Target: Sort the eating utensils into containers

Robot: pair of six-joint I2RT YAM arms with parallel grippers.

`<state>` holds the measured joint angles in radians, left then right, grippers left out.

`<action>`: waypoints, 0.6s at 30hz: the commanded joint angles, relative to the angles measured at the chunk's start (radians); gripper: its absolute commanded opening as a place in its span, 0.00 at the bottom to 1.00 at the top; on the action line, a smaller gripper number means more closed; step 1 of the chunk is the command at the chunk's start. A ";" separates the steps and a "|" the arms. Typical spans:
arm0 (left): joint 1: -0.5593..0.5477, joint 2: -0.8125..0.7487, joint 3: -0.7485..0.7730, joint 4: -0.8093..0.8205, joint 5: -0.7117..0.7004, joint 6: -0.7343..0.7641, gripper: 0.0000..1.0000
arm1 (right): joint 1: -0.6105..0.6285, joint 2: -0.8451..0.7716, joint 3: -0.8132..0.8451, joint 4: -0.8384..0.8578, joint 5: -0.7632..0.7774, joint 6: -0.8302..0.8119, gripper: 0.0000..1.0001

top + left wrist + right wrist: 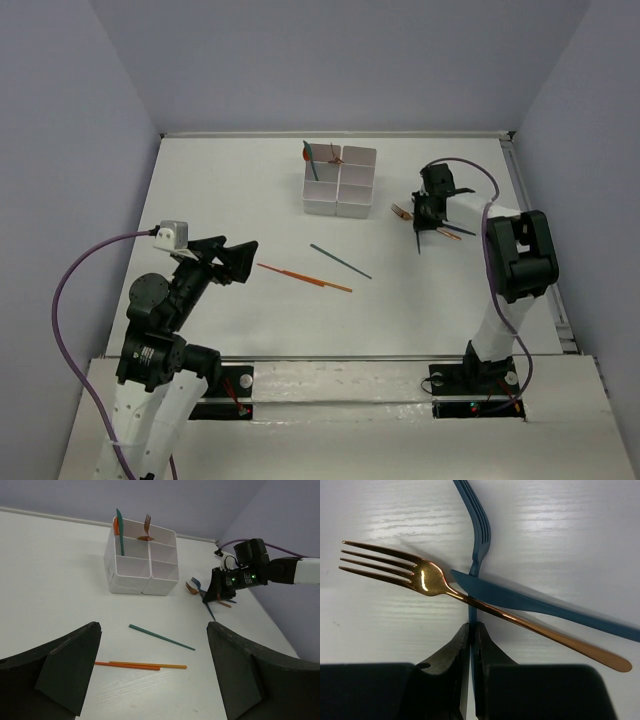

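My right end effector (472, 630) is pinched shut on the slim handle of the teal fork (480, 530) (stiff, light and slick, I judge), close to where the copper fork (427, 577) crosses it.

Utensils half sorted, the rest lying out on the table

The white six-cell box (340, 180) has a teal piece (120, 530) and an orange piece (115, 526) leaning in its far-left cell, plus a brown fork (146, 527) upright by the far divider. Nearer, a teal stick (340, 261) and two orange sticks (127, 666) lie flat. Right of the box, a shiny copper fork (427, 577) crosses over a teal knife (520, 597) and a teal fork (479, 530), whose handle is pinched in the right gripper (471, 627).
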<state>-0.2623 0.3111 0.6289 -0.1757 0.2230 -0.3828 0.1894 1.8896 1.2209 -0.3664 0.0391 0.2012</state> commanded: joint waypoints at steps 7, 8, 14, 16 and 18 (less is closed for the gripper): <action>-0.005 -0.007 -0.005 0.045 -0.008 0.010 0.99 | 0.005 -0.159 -0.104 0.090 -0.425 0.076 0.07; -0.005 -0.007 -0.003 0.045 -0.008 0.010 0.99 | 0.005 -0.167 -0.106 0.090 -0.451 0.082 0.07; 0.004 -0.004 -0.005 0.045 -0.004 0.010 0.99 | 0.005 -0.214 -0.171 0.193 -0.706 0.153 0.07; 0.005 -0.004 -0.005 0.045 -0.002 0.010 0.99 | 0.005 -0.233 -0.185 0.227 -0.741 0.176 0.07; 0.005 0.000 -0.005 0.047 -0.002 0.010 0.99 | 0.005 -0.264 -0.204 0.266 -0.769 0.205 0.07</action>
<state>-0.2604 0.3111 0.6289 -0.1757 0.2169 -0.3832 0.1909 1.6894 1.0454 -0.2249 -0.5697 0.3351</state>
